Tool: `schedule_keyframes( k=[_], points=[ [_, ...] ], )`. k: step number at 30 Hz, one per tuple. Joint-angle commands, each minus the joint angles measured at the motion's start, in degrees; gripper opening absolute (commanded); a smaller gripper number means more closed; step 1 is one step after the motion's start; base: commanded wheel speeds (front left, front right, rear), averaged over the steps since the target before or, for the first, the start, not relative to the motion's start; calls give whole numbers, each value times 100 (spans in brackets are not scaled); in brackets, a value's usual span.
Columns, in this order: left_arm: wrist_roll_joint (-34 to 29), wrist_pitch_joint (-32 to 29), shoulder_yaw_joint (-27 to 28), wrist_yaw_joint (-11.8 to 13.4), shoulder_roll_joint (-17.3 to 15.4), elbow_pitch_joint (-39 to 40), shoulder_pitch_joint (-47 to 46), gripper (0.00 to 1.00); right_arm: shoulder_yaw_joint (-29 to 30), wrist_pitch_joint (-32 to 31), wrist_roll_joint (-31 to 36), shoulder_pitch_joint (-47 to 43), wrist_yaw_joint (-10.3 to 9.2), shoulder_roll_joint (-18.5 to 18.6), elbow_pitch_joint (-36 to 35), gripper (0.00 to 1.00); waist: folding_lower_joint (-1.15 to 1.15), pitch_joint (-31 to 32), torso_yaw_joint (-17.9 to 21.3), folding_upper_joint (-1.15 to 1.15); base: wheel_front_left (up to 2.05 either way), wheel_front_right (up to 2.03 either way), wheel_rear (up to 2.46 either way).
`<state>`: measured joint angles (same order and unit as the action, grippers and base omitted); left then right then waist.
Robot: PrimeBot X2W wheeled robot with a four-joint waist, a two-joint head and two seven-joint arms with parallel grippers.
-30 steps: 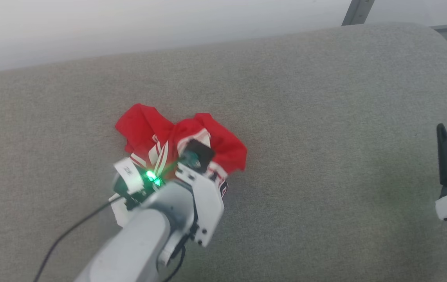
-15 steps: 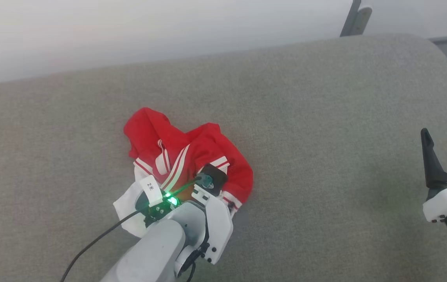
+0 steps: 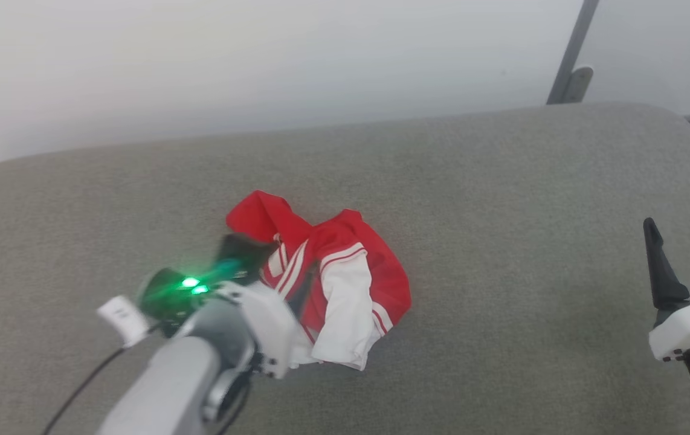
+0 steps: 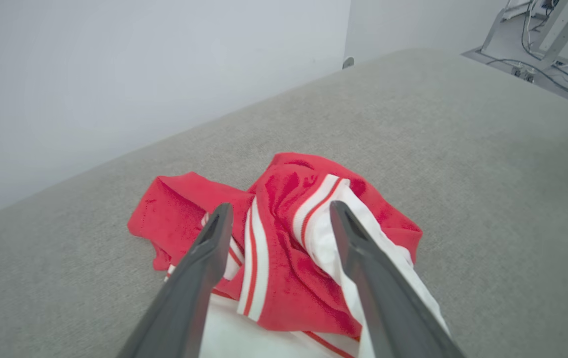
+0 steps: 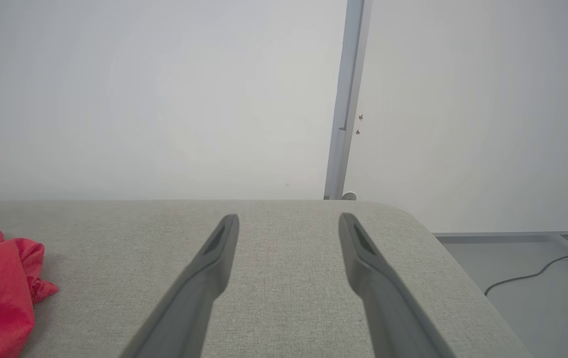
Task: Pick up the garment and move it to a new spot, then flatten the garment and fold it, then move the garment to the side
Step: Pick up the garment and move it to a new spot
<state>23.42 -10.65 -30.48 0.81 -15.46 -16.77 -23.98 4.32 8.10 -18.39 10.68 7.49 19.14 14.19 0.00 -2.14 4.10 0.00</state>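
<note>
Garment: red and white, crumpled in a heap on the grey padded surface, left of centre. Long axis in the head view: red lobe far-left to white panel near-right.
Left end effector: released, fingers spread astride the heap's middle fold, directly over it; contact cannot be told.
Right end effector: released, empty, well apart to the right.
Judgement: left arm nearer; closing on the fold is its next move.

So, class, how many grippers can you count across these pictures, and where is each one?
2. The left gripper is open over the crumpled garment; the right gripper is open above the grey padded surface, well to the garment's right. None seems hidden.
</note>
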Motion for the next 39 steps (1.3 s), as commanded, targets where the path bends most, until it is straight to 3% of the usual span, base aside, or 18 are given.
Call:
schedule_keyframes(
  k=[1, 13, 19, 29, 39],
  points=[
    [10, 64, 55, 33, -56, 51, 114, 100, 29, -5, 35, -53, 0, -19, -29, 100, 0, 53, -51, 0, 0, 0, 0],
    [350, 1122, 1446, 899, -1023, 1376, 1446, 100, 300, -30, 151, -335, 0, -83, -174, 100, 0, 254, -329, 0, 0, 0, 0],
    [520, 1535, 2006, 1199, -1215, 1692, 2198, 100, 410, -45, 201, -403, 0, -155, -240, 100, 0, 276, -375, 0, 0, 0, 0],
    [897, 1908, 2587, 1327, -1284, 2007, 2973, 100, 524, -86, 233, -483, 0, -217, -327, 100, 0, 294, -466, 0, 0, 0, 0],
    [935, 1857, 2514, 1317, -1281, 2116, 3020, 100, 495, -102, 247, -472, 0, -241, -363, 100, 0, 301, -495, 0, 0, 0, 0]
  ],
)
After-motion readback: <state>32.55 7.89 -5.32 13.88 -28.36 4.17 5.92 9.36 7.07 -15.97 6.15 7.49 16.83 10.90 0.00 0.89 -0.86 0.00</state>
